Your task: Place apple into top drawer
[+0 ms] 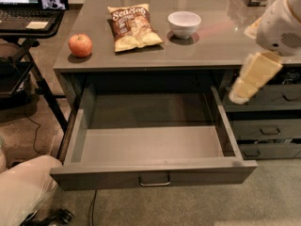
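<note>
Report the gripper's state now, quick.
Gripper: at the right edge, by the open top drawer's right side; fully open. Apple lies on the counter, not held.

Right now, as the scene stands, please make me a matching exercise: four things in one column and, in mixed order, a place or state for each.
Things:
1. apple
2. white bowl
3. top drawer
4. gripper

Places or states:
A. pulled open, with nothing inside
B. at the right edge of the view, just right of the open drawer, higher than the tabletop
C. on the tabletop, near its front left corner
D. on the tabletop, to the right of the chip bag

Pairs: 1-C, 2-D, 3-A, 4-B
</note>
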You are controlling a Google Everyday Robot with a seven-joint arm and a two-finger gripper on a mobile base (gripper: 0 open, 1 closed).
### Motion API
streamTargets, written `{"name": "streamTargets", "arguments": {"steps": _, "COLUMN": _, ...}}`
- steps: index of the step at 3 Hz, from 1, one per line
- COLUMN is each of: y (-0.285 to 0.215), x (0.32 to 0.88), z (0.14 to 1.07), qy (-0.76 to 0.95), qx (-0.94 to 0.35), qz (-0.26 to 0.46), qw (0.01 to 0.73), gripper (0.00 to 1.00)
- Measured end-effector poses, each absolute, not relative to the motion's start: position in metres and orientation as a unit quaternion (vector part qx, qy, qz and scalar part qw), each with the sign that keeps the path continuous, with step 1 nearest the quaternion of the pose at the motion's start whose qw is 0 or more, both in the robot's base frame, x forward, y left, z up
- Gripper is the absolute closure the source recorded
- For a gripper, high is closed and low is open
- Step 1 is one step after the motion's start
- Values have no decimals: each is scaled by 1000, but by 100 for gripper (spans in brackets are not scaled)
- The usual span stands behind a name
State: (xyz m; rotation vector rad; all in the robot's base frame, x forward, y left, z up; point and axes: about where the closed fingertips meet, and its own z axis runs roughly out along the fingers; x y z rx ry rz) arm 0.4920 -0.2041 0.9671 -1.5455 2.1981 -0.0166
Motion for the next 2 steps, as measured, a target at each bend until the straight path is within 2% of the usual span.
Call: {"name": "streamTargets", "arguments": {"steps": 2, "y": -160, "x": 599, "z": 990, "qy": 779, "qx": -496, "qz": 3, "qw": 383, "gripper": 0}}
